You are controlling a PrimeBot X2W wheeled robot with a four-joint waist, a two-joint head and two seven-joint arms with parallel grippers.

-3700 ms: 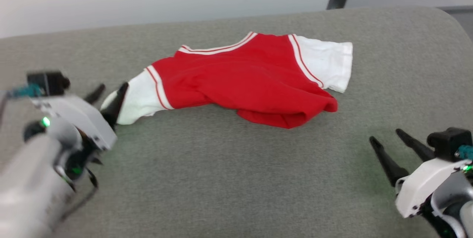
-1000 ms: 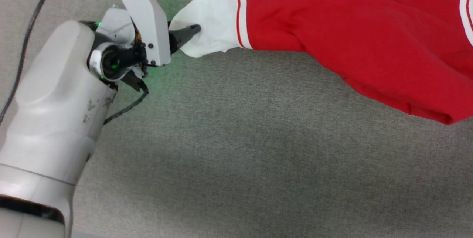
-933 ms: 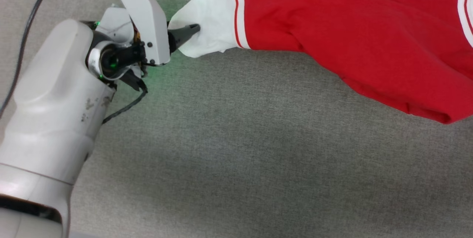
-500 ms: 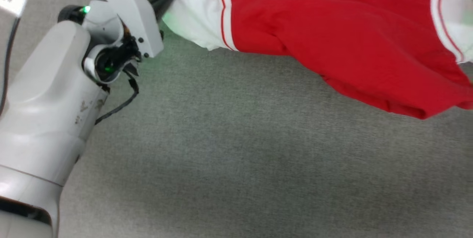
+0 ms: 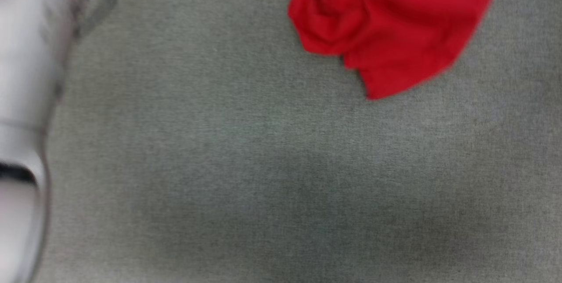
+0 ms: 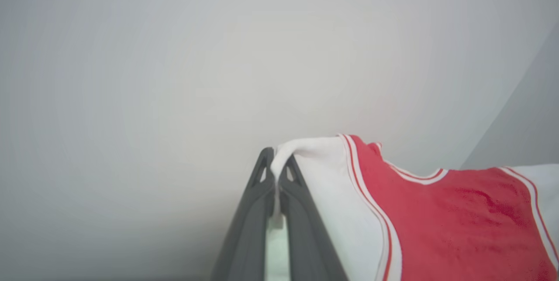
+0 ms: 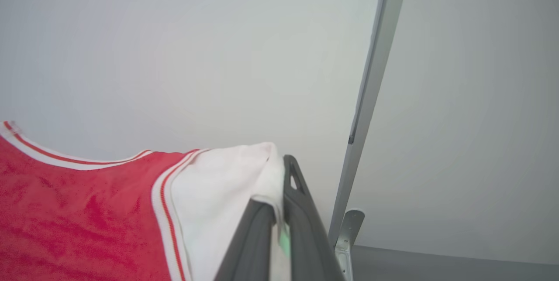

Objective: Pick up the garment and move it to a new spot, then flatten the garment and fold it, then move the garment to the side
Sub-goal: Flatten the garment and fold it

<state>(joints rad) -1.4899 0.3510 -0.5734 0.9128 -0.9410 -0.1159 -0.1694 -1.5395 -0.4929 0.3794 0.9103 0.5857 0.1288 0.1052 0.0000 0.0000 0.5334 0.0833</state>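
Against a pale wall [image 6: 174, 54], over the grey cloth tabletop [image 5: 263, 164], my left gripper [image 6: 276, 163] and right gripper [image 7: 280, 176] have fingers clamped on the garment's [image 5: 395, 23] white sleeves.

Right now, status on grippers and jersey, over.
Left gripper shut on one white sleeve, right gripper shut on the other. Garment hung between them, red hem bunched over the grey surface. Nothing seen in the way.

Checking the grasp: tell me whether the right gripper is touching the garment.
Touching. The right wrist view shows the right gripper shut on the garment, white cloth pinched between its fingers.
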